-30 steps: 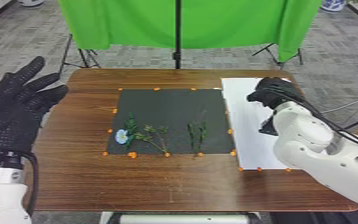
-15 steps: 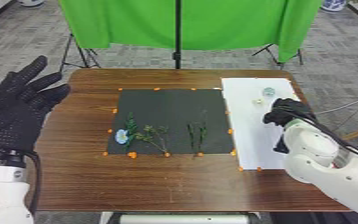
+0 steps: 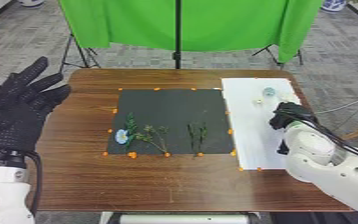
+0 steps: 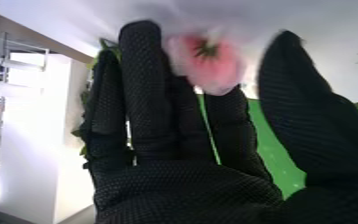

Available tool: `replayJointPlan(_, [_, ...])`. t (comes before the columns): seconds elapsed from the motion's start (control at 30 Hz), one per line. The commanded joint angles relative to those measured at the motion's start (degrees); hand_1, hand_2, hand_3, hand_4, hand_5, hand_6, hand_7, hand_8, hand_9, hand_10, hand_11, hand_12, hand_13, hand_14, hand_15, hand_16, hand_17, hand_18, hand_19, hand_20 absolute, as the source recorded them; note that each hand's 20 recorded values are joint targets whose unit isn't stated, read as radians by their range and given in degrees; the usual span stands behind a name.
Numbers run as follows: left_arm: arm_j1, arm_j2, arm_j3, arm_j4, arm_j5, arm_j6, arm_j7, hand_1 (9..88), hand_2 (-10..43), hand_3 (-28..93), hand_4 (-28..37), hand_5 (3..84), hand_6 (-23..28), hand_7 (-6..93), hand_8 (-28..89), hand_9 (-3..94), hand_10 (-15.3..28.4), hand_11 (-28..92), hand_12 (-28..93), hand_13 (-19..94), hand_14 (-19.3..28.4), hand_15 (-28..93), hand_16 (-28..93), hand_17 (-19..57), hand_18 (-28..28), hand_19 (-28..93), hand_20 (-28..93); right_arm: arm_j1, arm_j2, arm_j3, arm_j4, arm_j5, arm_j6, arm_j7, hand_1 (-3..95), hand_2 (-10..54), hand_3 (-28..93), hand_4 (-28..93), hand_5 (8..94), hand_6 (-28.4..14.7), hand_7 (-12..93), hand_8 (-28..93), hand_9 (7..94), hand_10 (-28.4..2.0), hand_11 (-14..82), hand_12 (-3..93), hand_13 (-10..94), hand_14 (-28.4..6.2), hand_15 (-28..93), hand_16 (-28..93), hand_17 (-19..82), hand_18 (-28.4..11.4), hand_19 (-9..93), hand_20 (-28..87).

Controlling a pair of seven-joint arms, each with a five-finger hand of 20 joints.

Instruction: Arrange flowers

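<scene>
In the head view my right hand [image 3: 286,114] is over the white board's right side. Straight, open fingers fill much of the right wrist view, where the right hand [image 4: 180,192] stands apart from its thumb; a pink flower [image 4: 208,57] is at the fingertips and green leaves [image 4: 85,135] show beside and behind the fingers. On the dark mat [image 3: 162,107] lie a light blue flower [image 3: 121,136], a leafy sprig [image 3: 156,137] and thin green stems [image 3: 198,134]. My left hand [image 3: 17,110] is raised open at the table's left edge.
The white board [image 3: 255,150] adjoins the mat's right side. On its far part are a pale bluish flower [image 3: 269,91] and a small cream one [image 3: 258,101]. Orange markers edge the mat. A green cloth [image 3: 131,25] hangs beyond the brown table [image 3: 171,182].
The right hand has moved right and back toward the robot, uncovering the small flowers on the board. The left hand has hardly moved.
</scene>
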Motion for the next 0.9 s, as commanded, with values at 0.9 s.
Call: replayJointPlan(0.9, [1.2,-0.61,-0.6,-0.06,0.83,-1.32,-1.8,19.9,9.3,76,-28.3,34.5,8.9,12.4,-8,29.9,19.8,27,11,24,28.2,58,-11,-7.2,25.7,59,18,8.9,-2.4,-11.0,-2.8,-12.7,18.3,1.6,56.7,-9.5,76,-28,74.1,1.4,42,-1,89.8,-5.5,16.2,37.3,77,-2.6,55,28,35,-19.7,93,20])
